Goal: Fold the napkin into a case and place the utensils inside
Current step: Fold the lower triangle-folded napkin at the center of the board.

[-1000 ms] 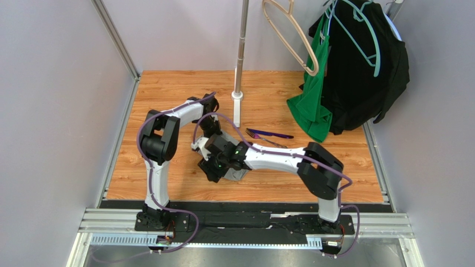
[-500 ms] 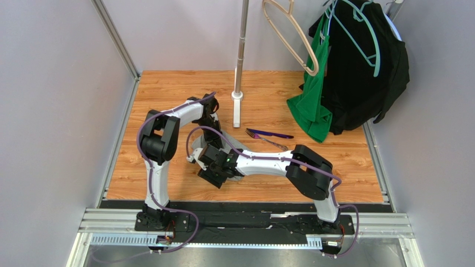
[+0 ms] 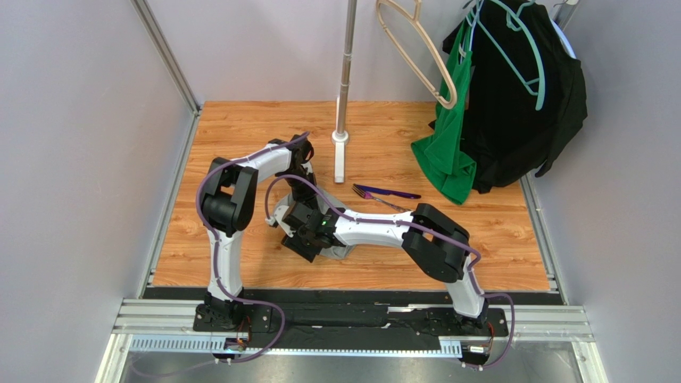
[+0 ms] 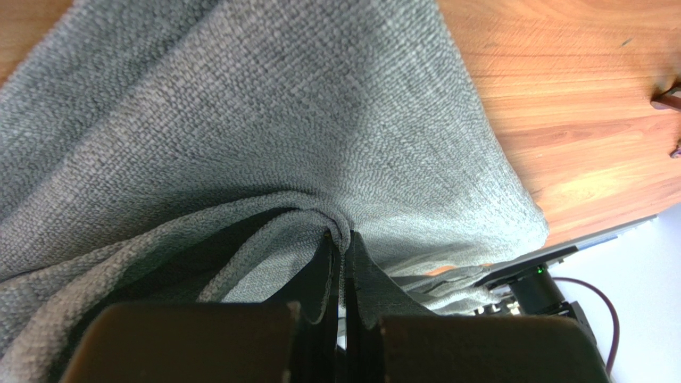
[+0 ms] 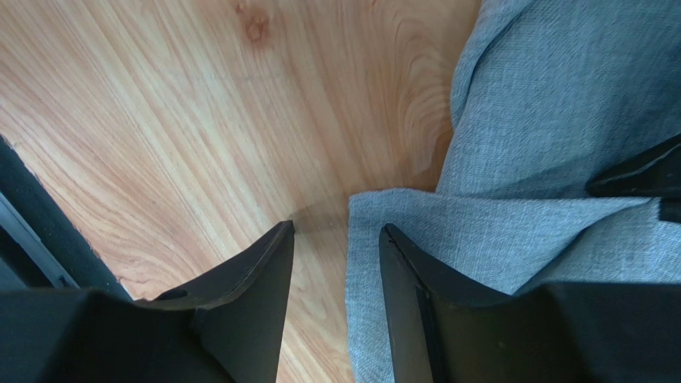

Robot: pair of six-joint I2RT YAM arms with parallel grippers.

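The heather-grey napkin [image 4: 240,120] lies bunched on the wooden table, mostly hidden under both arms in the top view, with a bit of napkin [image 3: 342,252] showing. My left gripper [image 4: 344,239] is shut on a raised fold of it. My right gripper [image 5: 336,231] is open and low over the napkin's [image 5: 559,104] near edge. One finger [image 5: 256,271] is over bare wood and the other over cloth. In the top view my left gripper [image 3: 301,188] and right gripper [image 3: 298,244] sit close together. The utensils, a dark purple piece [image 3: 389,192] and a fork [image 3: 382,202], lie just right of them.
A metal pole on a white base [image 3: 340,152] stands behind the grippers. A green garment [image 3: 446,155] and a black garment [image 3: 519,104] hang at the back right over the table corner. Grey walls close both sides. A black rail [image 3: 352,297] borders the near edge.
My right arm has swung left and drawn in, bringing its gripper closer to the left one; its jaws have narrowed slightly. The left arm has held still, gripping the fold.
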